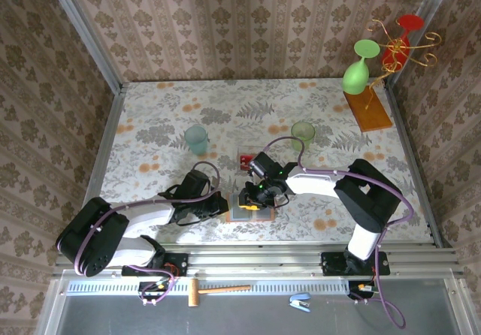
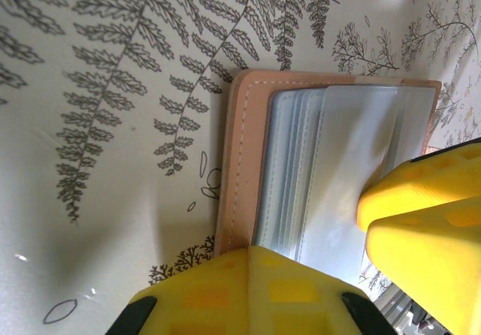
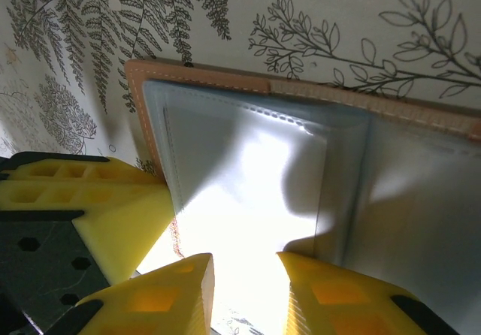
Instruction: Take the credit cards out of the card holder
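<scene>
The card holder [image 1: 249, 215] lies open on the table between the two arms, near the front edge, with its tan leather rim and grey-blue clear sleeves facing up. The left gripper [image 1: 223, 204] is fully closed, its tip at the holder's near leather edge; whether it pinches that edge or only presses on it cannot be told. The right gripper [image 3: 244, 275] stands slightly open, fingertips apart above a clear sleeve page, with nothing visibly clamped between them. The two sets of yellow fingers crowd the holder from both sides and cover part of its sleeves. The credit cards [image 1: 246, 160] show as a small red patch on the cloth just beyond the right gripper, too small to make out further. Farther back stand a blue-green cup [image 1: 197, 138] and a green cup [image 1: 303, 132], well apart. In the far right corner a wooden stand [image 1: 368, 110] carries a green glass [image 1: 359, 68] and a red glass [image 1: 400, 43]. A hammer [image 1: 214, 290] and a small blue object [image 1: 301, 300] lie on the grey shelf in front of the arm bases. The tablecloth [image 1: 150, 117] is pale with fern and flower prints, and patterned beige wallpaper [image 1: 248, 27] lines the walls around it.
</scene>
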